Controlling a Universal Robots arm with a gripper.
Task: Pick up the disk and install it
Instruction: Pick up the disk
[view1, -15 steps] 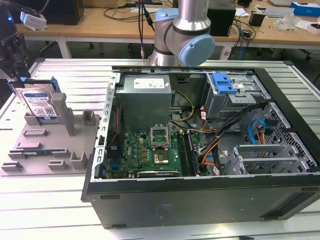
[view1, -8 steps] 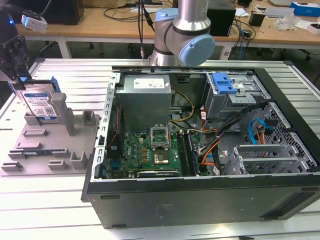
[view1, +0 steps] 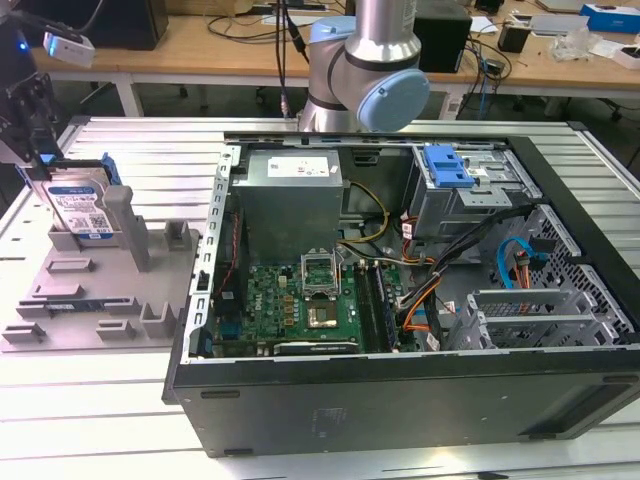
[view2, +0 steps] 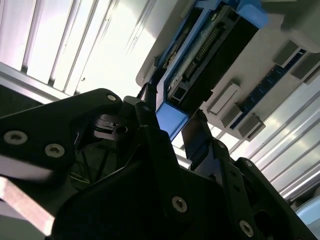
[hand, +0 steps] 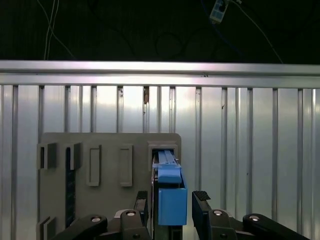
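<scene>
While the disk (view1: 82, 205) stands upright on edge in the grey holder (view1: 100, 300) at the exterior view's upper left, the tool (view1: 38, 158) is poised directly over its top edge. In both wrist views the disk's blue bracket (hand: 172, 200) is framed between the two black fingers (hand: 201, 204), one on each side. The tool is spread open: in the first wrist view a narrow gap is visible between the bracket and at least one finger, so nothing is gripped yet. The holder is set on the slatted metal desk (view1: 90, 430). At the exterior view's centre and right, the open computer case (view1: 400, 395) is laid on its side. Its motherboard (view1: 310, 300) is exposed, and the grey power supply box (view1: 290, 190) is seen above it. The small blue latch (view1: 447, 165) sits toward the upper right. The arm (view1: 370, 60) rises at the top centre.
</scene>
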